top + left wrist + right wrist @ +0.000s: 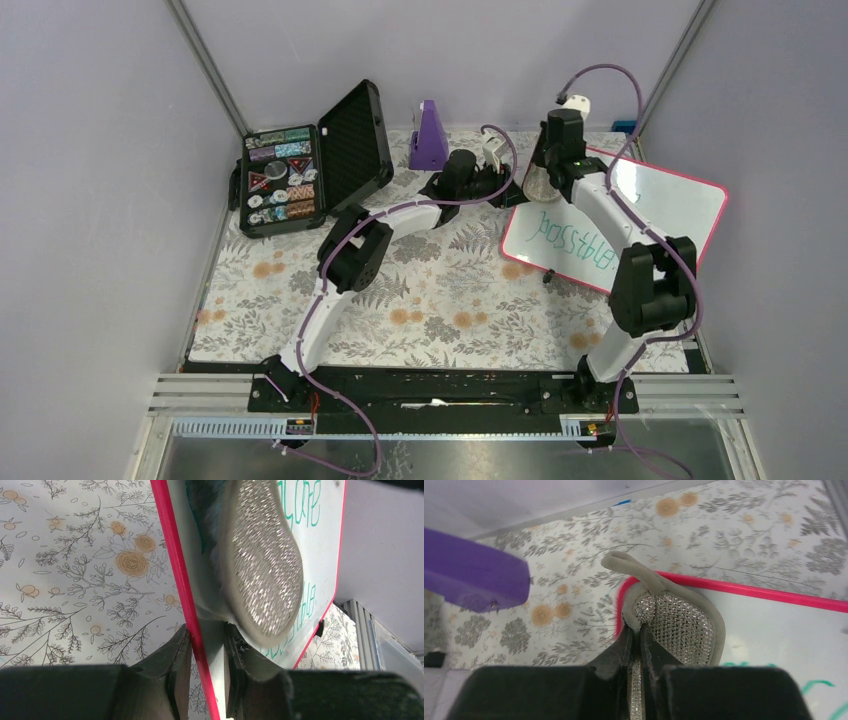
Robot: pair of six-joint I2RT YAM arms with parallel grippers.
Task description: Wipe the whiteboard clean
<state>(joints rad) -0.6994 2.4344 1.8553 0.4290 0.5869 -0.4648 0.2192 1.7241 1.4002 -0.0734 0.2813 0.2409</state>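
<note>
— Fingers of the left gripper (206, 647) sit closest to the lens, one on each side of a pink-red frame. Is that a grip?

— Yes, they are pinched on the edge of the whiteboard (665, 205). The board lies at the right of the floral-clothed table (430, 300), beneath the right arm.

— And the right gripper (638, 640)?

— Its fingers are pressed together on the grey glittery sponge (679, 625), which is held up above a rounded corner of the board.

— So wiping is in hand?

— Not yet, by the look of it. The green handwriting (572, 245) reads whole and lies nearer the arm bases than the sponge does, so little or nothing seems erased.

— What does the next move want?

— Probably a sweep of the sponge toward the writing, pad flat and pressed down, while the left clamp holds firm so the board cannot slide. Running off the corner would be the risk.
</note>
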